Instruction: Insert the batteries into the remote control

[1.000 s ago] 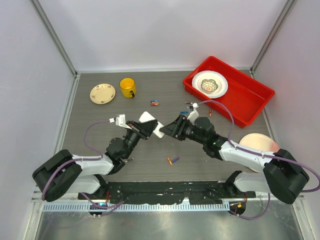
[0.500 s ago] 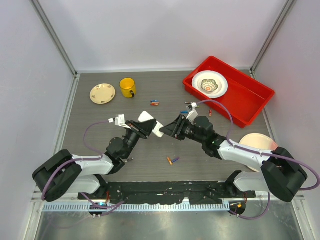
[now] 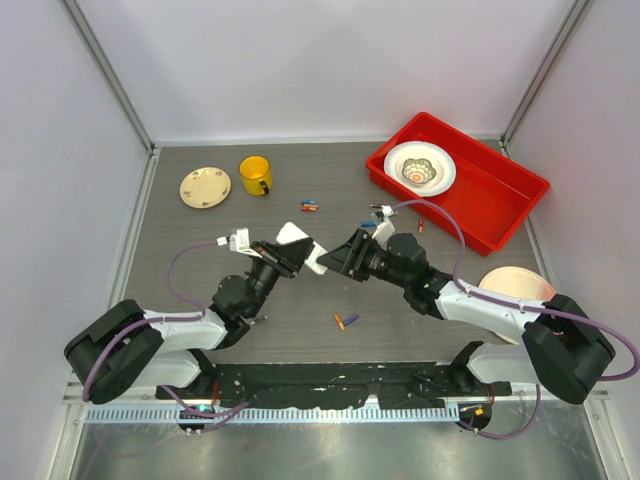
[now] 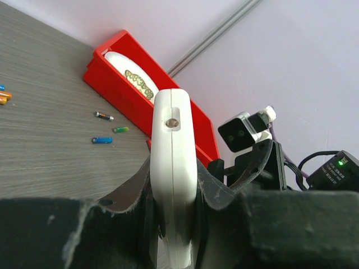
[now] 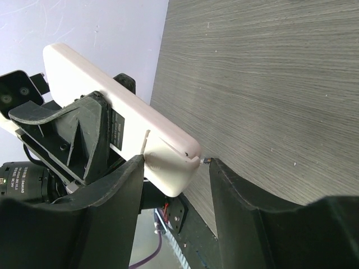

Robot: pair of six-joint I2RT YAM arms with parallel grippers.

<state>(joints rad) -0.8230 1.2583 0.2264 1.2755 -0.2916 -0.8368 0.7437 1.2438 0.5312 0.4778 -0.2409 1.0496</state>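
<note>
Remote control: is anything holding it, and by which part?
Left gripper clamps the remote control around its middle; both ends stick out.

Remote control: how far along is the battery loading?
Done: the left hand holds the remote control clamped, lifted off the table. In hand: the right hand, open, straddles its end. Left: batteries lie loose on the table; none visibly loaded.

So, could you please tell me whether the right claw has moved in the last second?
No, the right claw has stayed practically where it was, at the remote control.
</note>
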